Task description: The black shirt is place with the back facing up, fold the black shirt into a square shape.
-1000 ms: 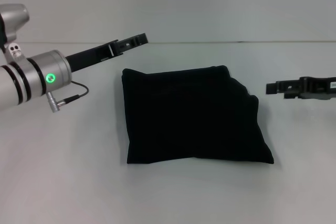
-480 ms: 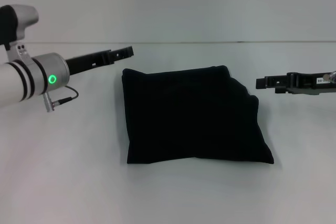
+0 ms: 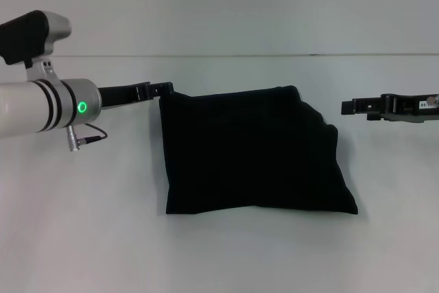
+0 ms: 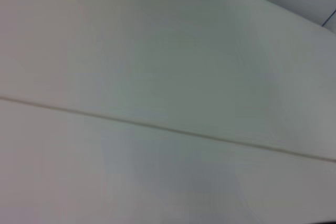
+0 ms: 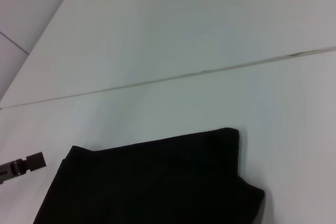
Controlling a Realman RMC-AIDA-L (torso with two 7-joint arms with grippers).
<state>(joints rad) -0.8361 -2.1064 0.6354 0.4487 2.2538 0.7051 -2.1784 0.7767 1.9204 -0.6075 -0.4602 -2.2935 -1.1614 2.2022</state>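
Observation:
The black shirt [image 3: 250,152] lies folded into a rough square in the middle of the white table, with a stepped edge on its right side. My left gripper [image 3: 162,89] reaches in from the left, its tip just at the shirt's far left corner. To the right of the shirt, a little apart from its edge, my right gripper [image 3: 351,107] hovers pointing towards it. The right wrist view shows the shirt's far part [image 5: 157,182] and the left gripper's tip [image 5: 22,166] beside it. In the left wrist view there is only bare table and wall.
The white table [image 3: 226,259] runs all around the shirt and ends at a back edge [image 3: 274,55] against a pale wall. The silver left forearm [image 3: 41,104], with a green light and a cable, hangs over the table's left side.
The left gripper has come down and drawn back leftward, from beyond the shirt's far left corner to right at it. The right gripper shifted slightly and sank a little. The shirt has not moved.

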